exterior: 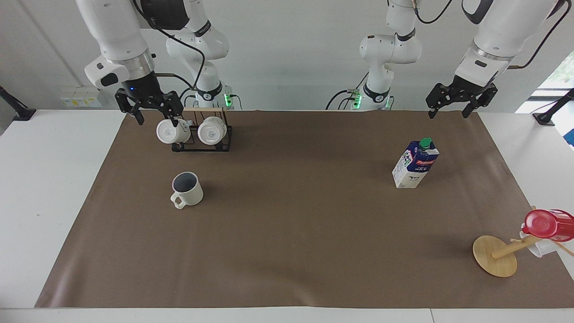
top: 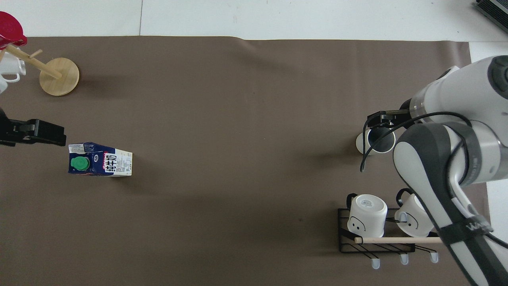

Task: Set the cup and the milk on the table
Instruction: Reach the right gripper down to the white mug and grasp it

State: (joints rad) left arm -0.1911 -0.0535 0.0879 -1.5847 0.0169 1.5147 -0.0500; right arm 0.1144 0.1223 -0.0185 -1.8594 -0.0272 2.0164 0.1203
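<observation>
Right hand [exterior: 153, 115] fingers apart, empty, raised over the cup, right arm's end. Cup [exterior: 187, 189] upright on the brown sheet [exterior: 287, 233], farther from the robots than the rack. Milk [exterior: 415, 163] upright on the sheet toward the left arm's end. Left hand [exterior: 456, 104] fingers apart, empty, waits raised over the left arm's end of the sheet near the milk.

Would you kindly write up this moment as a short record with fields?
cup: upright on the brown sheet, untouched
milk: upright carton toward the left arm's end
right gripper: open, raised over the cup
left gripper: open, waiting in the air, holding nothing
rack: two white mugs hang on it
</observation>
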